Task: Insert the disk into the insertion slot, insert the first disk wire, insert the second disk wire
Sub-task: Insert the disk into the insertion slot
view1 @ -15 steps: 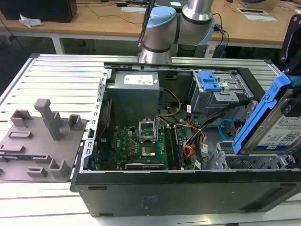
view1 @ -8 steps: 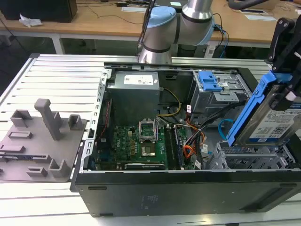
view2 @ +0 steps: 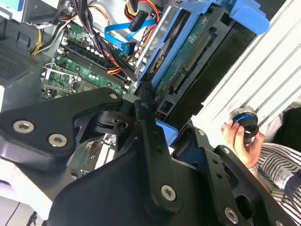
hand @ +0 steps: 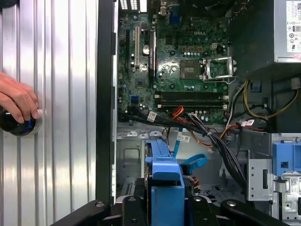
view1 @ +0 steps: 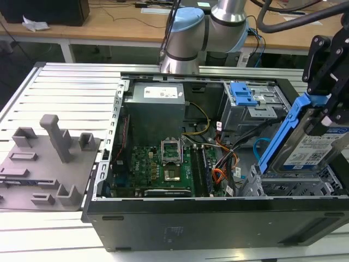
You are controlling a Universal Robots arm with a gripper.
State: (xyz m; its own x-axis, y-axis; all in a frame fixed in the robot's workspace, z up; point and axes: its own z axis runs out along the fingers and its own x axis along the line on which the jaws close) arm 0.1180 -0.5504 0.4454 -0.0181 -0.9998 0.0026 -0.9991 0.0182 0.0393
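Clamping the disk (view1: 312, 146), the fingers (view2: 150, 136) hold it tilted over the insertion slot (view1: 289, 188).

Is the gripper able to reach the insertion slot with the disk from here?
Likely yes: the gripper holds the disk tilted just over the insertion slot; the light-blue cable loops beside it.

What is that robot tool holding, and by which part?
The tool holds the disk by its upper end, with the disk tilted.
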